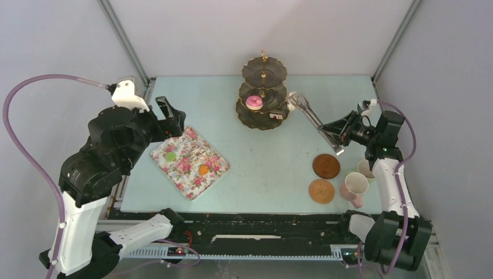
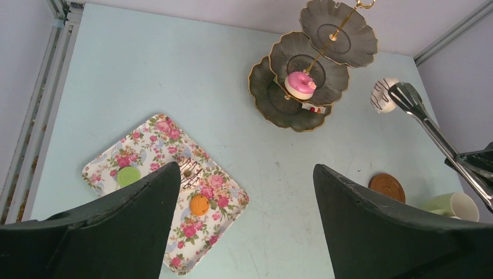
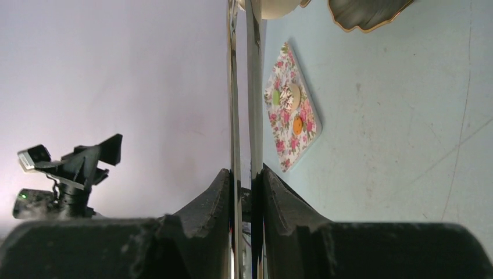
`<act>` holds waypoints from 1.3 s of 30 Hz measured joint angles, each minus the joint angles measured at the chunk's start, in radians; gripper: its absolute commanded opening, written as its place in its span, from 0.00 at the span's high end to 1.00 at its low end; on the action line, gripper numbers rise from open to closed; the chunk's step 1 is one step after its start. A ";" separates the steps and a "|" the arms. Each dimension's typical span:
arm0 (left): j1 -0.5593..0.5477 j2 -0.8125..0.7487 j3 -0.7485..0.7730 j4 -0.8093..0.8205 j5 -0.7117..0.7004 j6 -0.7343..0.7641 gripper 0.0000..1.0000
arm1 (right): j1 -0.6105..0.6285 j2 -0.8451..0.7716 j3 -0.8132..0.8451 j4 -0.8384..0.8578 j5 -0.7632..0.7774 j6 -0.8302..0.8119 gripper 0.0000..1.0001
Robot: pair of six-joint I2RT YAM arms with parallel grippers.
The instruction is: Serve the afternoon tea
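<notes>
One white doughnut (image 2: 382, 95) held up at stand's (image 2: 343, 40) three o'clock by tongs (image 1: 314, 119), right fingers (image 3: 285, 224) clamping tongs, left fingers (image 2: 136, 224) hanging wide.

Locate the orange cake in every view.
Top external: orange cake left of centre, on the floral tray.
Left wrist: orange cake low, left of centre, on the same tray.
Right wrist: orange cake mid-frame, right of the tongs.
Shared landmark: the floral tray.
</notes>
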 measured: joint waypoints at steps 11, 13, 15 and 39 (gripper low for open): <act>0.000 0.000 -0.001 0.003 0.015 0.000 0.09 | 0.056 0.208 -0.004 0.316 0.077 0.285 0.89; 0.000 0.000 -0.001 0.003 0.015 0.000 0.09 | 0.073 0.245 -0.005 0.384 0.089 0.327 0.89; 0.000 0.000 -0.001 0.003 0.015 0.000 0.08 | 0.094 0.283 -0.006 0.455 0.103 0.375 0.89; 0.000 -0.001 -0.001 0.003 0.014 0.003 0.08 | 0.232 0.566 0.047 0.780 0.194 0.547 0.82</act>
